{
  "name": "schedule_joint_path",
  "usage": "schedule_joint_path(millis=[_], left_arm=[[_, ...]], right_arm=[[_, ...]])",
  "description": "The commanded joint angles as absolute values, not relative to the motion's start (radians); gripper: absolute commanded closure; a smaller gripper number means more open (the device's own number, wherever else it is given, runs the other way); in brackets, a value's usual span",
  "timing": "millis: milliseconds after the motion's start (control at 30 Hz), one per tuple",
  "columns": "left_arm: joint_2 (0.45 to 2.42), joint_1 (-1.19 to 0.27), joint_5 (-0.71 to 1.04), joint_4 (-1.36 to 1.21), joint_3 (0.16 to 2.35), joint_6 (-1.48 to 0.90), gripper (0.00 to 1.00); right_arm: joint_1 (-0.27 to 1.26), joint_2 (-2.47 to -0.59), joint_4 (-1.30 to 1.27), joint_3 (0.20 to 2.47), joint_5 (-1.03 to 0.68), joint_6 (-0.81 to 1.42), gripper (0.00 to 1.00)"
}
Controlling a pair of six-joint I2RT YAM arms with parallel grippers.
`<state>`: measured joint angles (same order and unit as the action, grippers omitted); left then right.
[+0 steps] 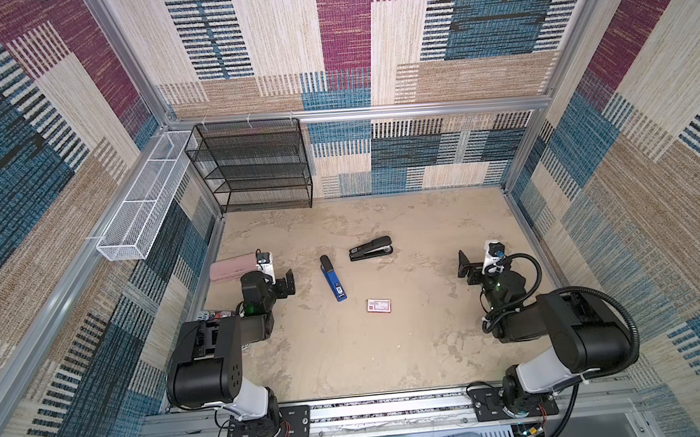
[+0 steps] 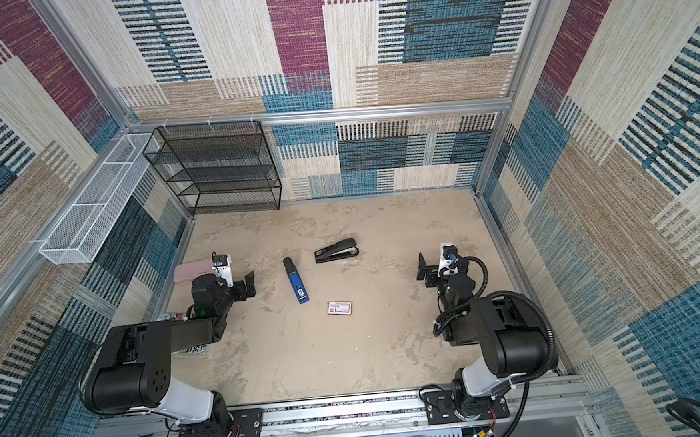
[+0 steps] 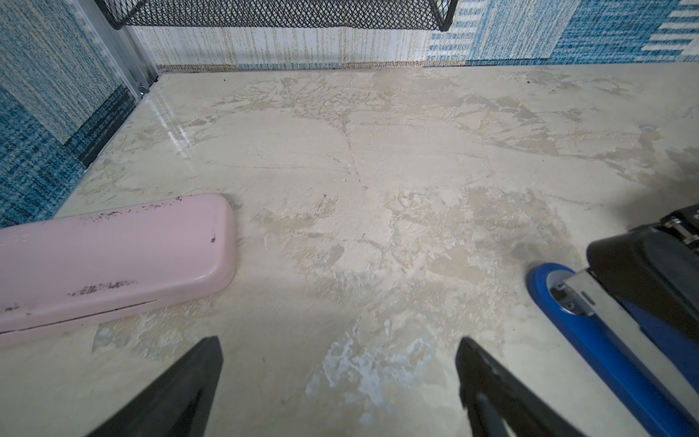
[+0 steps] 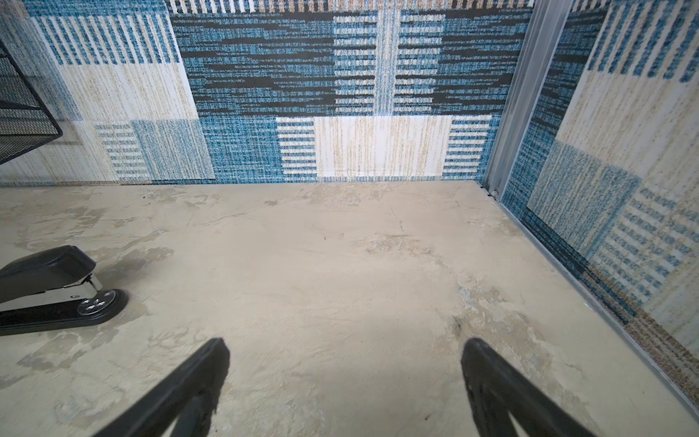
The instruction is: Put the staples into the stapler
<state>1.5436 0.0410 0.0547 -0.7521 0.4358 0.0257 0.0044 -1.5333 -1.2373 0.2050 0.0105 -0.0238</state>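
Left wrist view has the left gripper (image 3: 338, 348) spread wide over bare table (image 3: 378, 170), nothing between the fingers, with the pink case (image 3: 113, 261) on one side and the blue stapler (image 3: 620, 321) on the other. Right wrist view, same deal: right gripper (image 4: 346, 348) wide apart and empty, black stapler (image 4: 53, 291) nearby. In both top views the staple box (image 1: 379, 305) lies flat mid-table, near the blue stapler's closer end and well apart from both grippers. So I'd say we're at step zero, nothing picked up. Next move probably means choosing a stapler (can't tell which one is meant), getting its top open, then dealing with that flat little box, which looks fiddly to pinch lying flush like that.
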Motion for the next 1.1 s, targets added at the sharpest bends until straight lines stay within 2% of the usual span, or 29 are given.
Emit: schedule_joint_path(millis=[0,133,267,400,467,533,567,600,667,733,800,900,1067], left_arm=[[1.545,0.042,0.060,-0.789,0.444,0.012,0.01],[1.518,0.042,0.012,-0.780,0.443,-0.004,0.01],[1.409,0.041,-0.136,-0.487,0.552,-0.056,0.01],[1.343,0.042,-0.131,-0.312,0.638,-0.131,0.01],[1.324,0.044,-0.064,-0.274,0.667,-0.245,0.01],[1.307,0.048,-0.026,-0.199,0.703,-0.418,0.01],[1.304,0.052,0.010,-0.161,0.727,-0.446,0.01],[1.307,0.054,0.074,-0.130,0.753,-0.453,0.02],[1.317,0.050,0.200,-0.101,0.784,-0.466,0.16],[1.329,0.035,0.254,0.006,0.838,-0.500,0.23],[1.341,0.001,0.260,0.114,0.875,-0.526,0.23],[1.361,-0.081,0.229,0.255,0.927,-0.545,0.22],[1.445,-0.236,0.117,0.419,1.002,-0.613,0.22]], right_arm=[[0.005,-1.535,-1.281,0.212,0.007,-0.028,0.00],[0.005,-1.493,-1.230,0.226,0.051,-0.013,0.00],[0.005,-1.356,-0.968,0.321,0.057,-0.011,0.00],[0.005,-1.241,-0.876,0.344,0.041,0.065,0.00],[0.005,-1.181,-0.772,0.377,0.062,0.202,0.00],[0.002,-1.146,-0.491,0.462,0.210,0.491,0.00],[0.000,-1.149,-0.442,0.486,0.188,0.500,0.00],[-0.001,-1.152,-0.435,0.500,0.123,0.468,0.07],[0.000,-1.140,-0.425,0.503,0.025,0.477,0.13],[0.000,-1.126,-0.376,0.525,-0.067,0.500,0.17],[0.000,-1.137,-0.289,0.571,-0.158,0.503,0.20],[0.002,-1.150,-0.207,0.597,-0.247,0.527,0.20],[0.041,-1.176,-0.130,0.597,-0.305,0.549,0.22]])
